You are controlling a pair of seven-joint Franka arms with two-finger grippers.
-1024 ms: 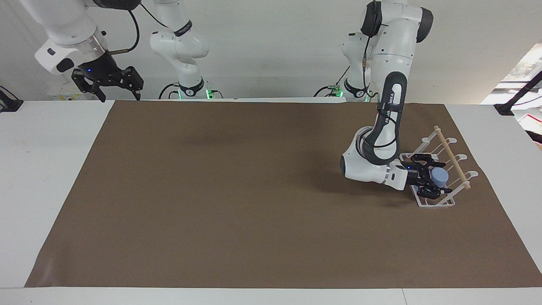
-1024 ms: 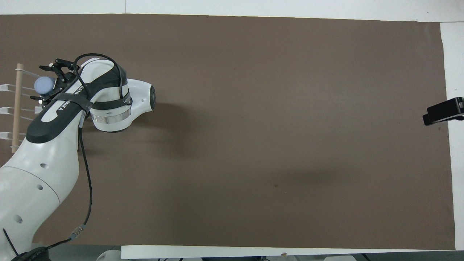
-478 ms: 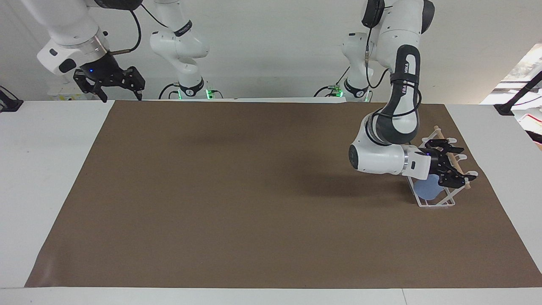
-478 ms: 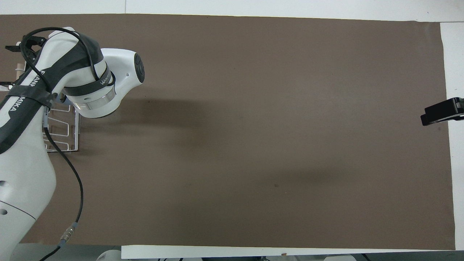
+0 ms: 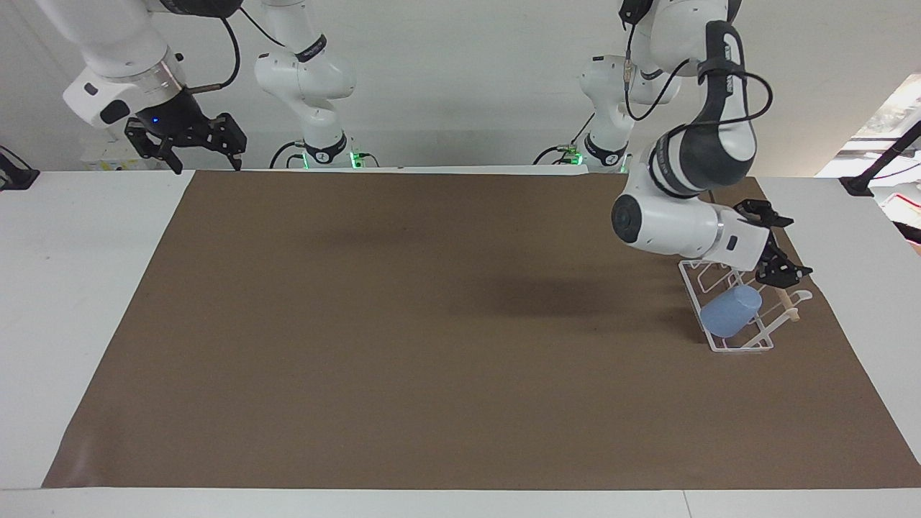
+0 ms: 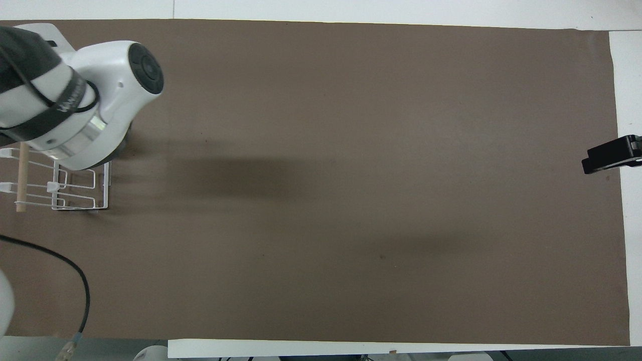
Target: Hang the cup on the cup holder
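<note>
The light-blue cup [image 5: 729, 311] hangs tilted on a prong of the white wire cup holder [image 5: 745, 348], at the end of the rack farthest from the robots. The holder stands on the brown mat toward the left arm's end of the table. My left gripper [image 5: 781, 244] is open and empty, raised over the holder's upper part, clear of the cup. In the overhead view part of the holder [image 6: 75, 193] and its wooden dowel [image 6: 21, 175] show; the left arm hides the cup there. My right gripper [image 5: 203, 152] is open and waits raised at the right arm's end.
A brown mat [image 5: 432, 324] covers most of the white table. The right gripper's tip [image 6: 609, 154] shows at the mat's edge in the overhead view. A black clamp [image 5: 856, 185] sits on the table edge near the left arm's end.
My left gripper let go of the cup, which now rests on the holder's prong. The gripper rose almost straight up. The right arm barely moved.
</note>
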